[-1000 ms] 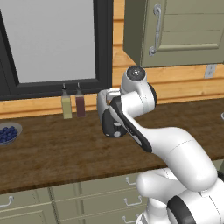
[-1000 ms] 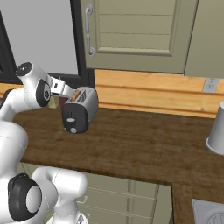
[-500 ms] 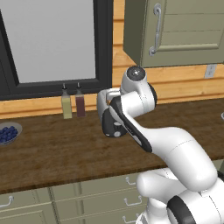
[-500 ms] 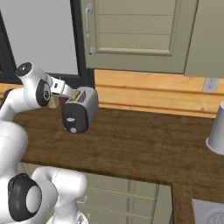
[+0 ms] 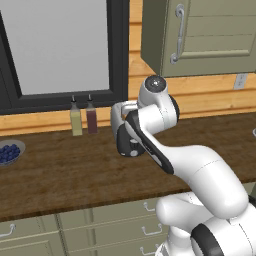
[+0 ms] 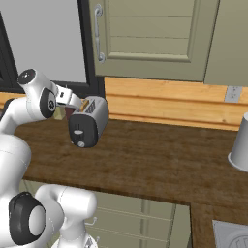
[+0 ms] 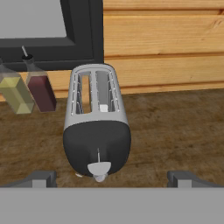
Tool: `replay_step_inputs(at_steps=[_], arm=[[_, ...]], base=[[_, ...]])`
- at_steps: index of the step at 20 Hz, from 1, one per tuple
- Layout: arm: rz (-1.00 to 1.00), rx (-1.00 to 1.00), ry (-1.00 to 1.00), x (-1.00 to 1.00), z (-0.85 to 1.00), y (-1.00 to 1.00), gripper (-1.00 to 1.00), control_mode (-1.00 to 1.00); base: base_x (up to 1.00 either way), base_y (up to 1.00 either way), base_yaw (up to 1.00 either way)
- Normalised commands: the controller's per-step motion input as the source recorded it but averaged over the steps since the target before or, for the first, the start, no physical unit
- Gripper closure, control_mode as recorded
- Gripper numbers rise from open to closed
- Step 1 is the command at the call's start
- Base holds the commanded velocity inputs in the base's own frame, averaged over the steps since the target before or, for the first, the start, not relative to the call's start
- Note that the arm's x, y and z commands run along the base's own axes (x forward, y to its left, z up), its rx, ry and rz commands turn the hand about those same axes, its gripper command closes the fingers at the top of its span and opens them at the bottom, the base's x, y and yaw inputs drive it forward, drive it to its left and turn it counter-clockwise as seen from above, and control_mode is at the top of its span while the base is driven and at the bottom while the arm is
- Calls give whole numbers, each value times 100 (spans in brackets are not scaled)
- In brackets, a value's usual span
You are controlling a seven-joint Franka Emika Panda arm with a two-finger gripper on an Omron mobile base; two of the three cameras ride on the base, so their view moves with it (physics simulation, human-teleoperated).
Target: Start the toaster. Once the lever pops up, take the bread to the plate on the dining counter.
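Gripper [image 7: 109,179] spread wide, empty, above toaster [image 7: 97,127] near bench's back edge. Lever [image 7: 99,168] unpressed; bread [image 7: 85,93] in slot; delivery pending.

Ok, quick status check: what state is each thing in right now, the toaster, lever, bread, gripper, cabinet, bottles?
toaster: upright on the worktop, not gripped.
lever: low on the black front panel, not touched.
bread: down in the left slot.
gripper: open, hovering above the toaster's front.
wall cabinet door: closed.
two bottles: upright, capped, beside the toaster.
blueberry bowl: upright, holding berries.
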Motion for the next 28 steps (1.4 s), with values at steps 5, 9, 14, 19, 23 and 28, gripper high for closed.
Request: replay_step_inputs(at_steps=[5, 9, 14, 19, 23, 28], arm=[[0, 0, 0, 0, 0, 0, -100, -100], [0, 0, 0, 0, 0, 0, -100, -100], [0, 0, 0, 0, 0, 0, -100, -100], [0, 0, 0, 0, 0, 0, -100, -100], [0, 0, 0, 0, 0, 0, -100, -100], [0, 0, 0, 0, 0, 0, -100, -100]], base=[[0, 0, 0], [0, 0, 0], [0, 0, 0], [0, 0, 0], [0, 0, 0], [0, 0, 0]])
